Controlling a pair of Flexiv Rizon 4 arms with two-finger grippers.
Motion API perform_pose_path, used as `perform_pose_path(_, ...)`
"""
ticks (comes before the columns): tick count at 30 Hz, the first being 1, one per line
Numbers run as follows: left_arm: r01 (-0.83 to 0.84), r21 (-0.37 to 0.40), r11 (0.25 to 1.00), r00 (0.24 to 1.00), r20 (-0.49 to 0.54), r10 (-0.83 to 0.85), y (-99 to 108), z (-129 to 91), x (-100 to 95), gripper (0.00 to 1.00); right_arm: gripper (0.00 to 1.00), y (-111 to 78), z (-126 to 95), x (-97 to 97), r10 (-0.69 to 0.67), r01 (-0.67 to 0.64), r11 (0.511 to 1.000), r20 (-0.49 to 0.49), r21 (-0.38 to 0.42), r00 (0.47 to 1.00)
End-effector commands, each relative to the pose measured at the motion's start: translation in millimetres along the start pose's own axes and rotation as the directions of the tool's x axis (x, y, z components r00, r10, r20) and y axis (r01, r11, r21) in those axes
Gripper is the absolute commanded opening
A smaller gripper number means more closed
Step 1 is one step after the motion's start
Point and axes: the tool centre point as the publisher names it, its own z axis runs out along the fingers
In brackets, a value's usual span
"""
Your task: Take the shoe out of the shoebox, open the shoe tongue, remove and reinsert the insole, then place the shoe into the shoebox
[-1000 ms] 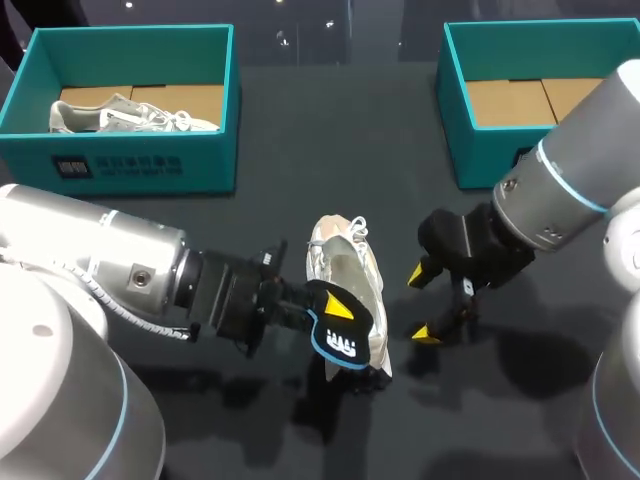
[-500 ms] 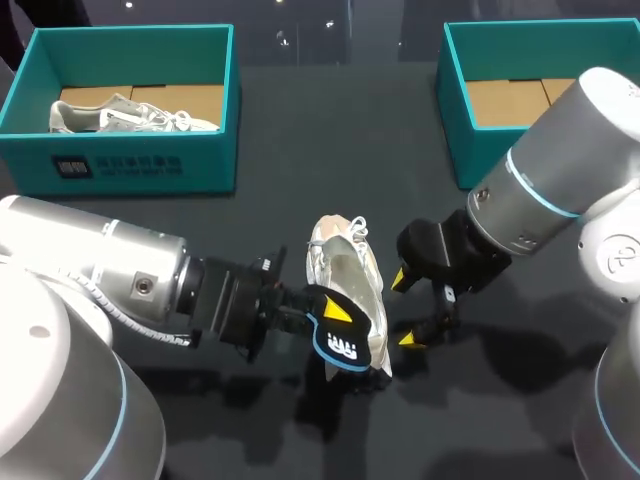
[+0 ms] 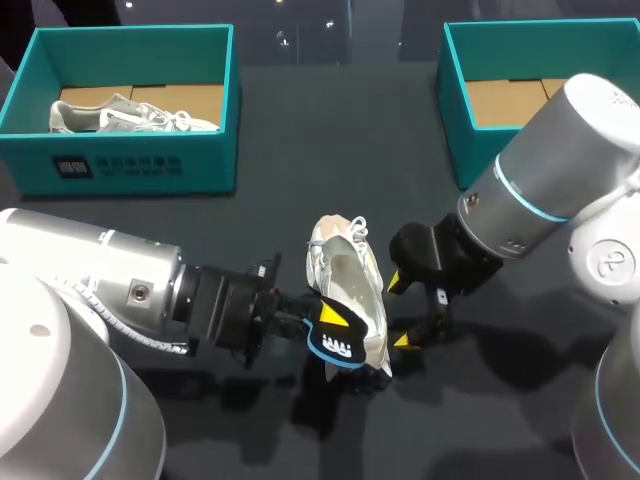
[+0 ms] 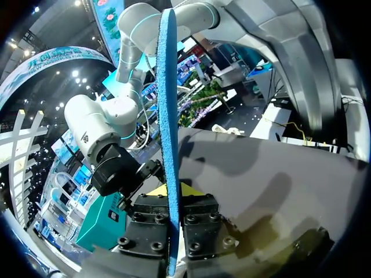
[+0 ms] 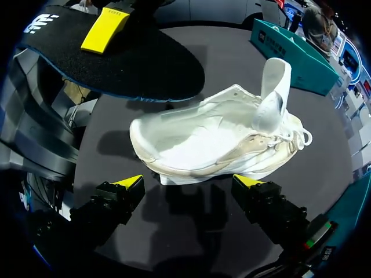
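Left claw (image 3: pixel 333 318) is clamped on the insole (image 3: pixel 342 347), one yellow tip on top, the other hidden under it (its wrist view shows the insole edge-on between both fingers). Insole is off the table (image 3: pixel 300 130), hanging over the shoe's near end.

Right claw (image 3: pixel 400 312) is open and holding nothing. It sits just beside the shoe (image 3: pixel 345 275), one tip toward each end of the shoe's flank, neither touching.

Shoe lies mid-table between the two claws, upright on its sole. Long axis runs away from me: laces and raised tongue at the far end, collar opening at the near end by the insole. Tongue is already pulled up and the inside looks bare, so my read is that reinsert is the step in hand.

Key relation: the insole's long axis is roughly in line with the shoe's and it's right at the opening, so left arm does the insert. Right claw would need to close across the shoe to brace it.

Right box (image 3: pixel 478 160) is empty; left box (image 3: pixel 130 165) holds another shoe.
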Motion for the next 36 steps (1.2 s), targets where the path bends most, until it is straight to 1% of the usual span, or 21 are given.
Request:
perform_pose_path(1, -0.001, 0.001, 1.0, 1.0, -0.002, 0.001, 0.8, 0.3, -0.6, 0.0, 1.0, 0.6, 3.9, 1.3, 0.003, -0.003, 1.0, 0.007, 0.001, 1.0)
perform_pose_path(10, -0.001, 0.001, 1.0, 1.0, -0.002, 0.001, 0.8, 0.3, -0.6, 0.0, 1.0, 0.6, 3.9, 1.3, 0.003, -0.003, 1.0, 0.007, 0.001, 1.0)
perform_pose_path(11, -0.009, 0.006, 1.0, 1.0, -0.003, 0.009, 0.2, 3.6, -1.5, 0.0, 1.0, 0.6, 3.9, 1.3, 0.003, -0.003, 1.0, 0.007, 0.001, 1.0)
perform_pose_path(13, -0.016, 0.033, 0.999, 1.0, -0.008, 0.016, -0.9, 9.0, -3.0, 0.0, 1.0, 0.6, 3.9, 1.3, 0.003, -0.003, 1.0, 0.007, 0.001, 1.0)
perform_pose_path(19, -0.022, 0.083, 0.996, 1.0, -0.007, 0.022, -2.3, 15.1, -5.5, 0.0, 1.0, 0.6, 3.9, 1.3, 0.003, -0.003, 1.0, 0.007, 0.001, 1.0)
perform_pose_path(22, 0.001, 0.133, 0.991, 1.0, -0.01, 0.0, -0.2, 19.2, -6.6, 0.0, 1.0, 0.6, 3.9, 1.3, 0.003, -0.003, 1.0, 0.007, 0.001, 1.0)
perform_pose_path(24, 0.011, 0.15, 0.989, 1.0, -0.014, -0.009, 2.7, 22.2, -8.3, 0.0, 1.0, 0.6, 3.9, 1.3, 0.003, -0.003, 1.0, 0.007, 0.001, 1.0)
perform_pose_path(25, 0.011, 0.14, 0.99, 1.0, -0.016, -0.009, 5.2, 23.7, -9.9, 0.0, 1.0, 0.6, 3.9, 1.3, 0.003, -0.003, 1.0, 0.007, 0.001, 1.0)
perform_pose_path(36, 0.011, 0.14, 0.99, 1.0, -0.016, -0.009, 5.2, 23.7, -9.9, 0.0, 1.0, 0.6, 3.9, 1.3, 0.003, -0.003, 1.0, 0.007, 0.001, 1.0)
